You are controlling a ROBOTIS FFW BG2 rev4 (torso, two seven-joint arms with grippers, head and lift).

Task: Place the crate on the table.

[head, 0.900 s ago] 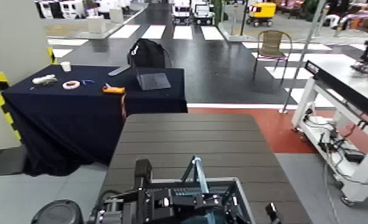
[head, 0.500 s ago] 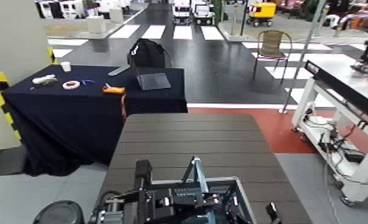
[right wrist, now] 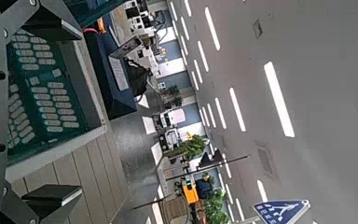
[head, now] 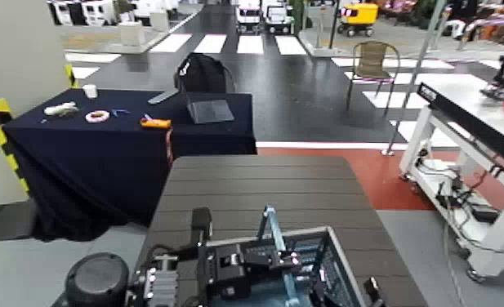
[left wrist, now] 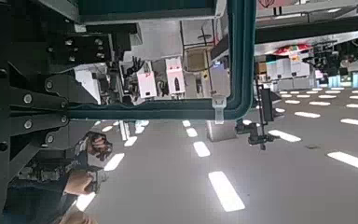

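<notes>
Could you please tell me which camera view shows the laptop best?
The head view: the laptop sits open on the navy-draped table there. The right wrist view shows it smaller and sideways; the left wrist view doesn't show it.

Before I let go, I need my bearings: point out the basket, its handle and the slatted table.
Basket point(head: 339, 260): head view, right rim.
Handle point(head: 276, 230): head view, upright side.
Table point(head: 259, 184): head view, far slats.
</notes>
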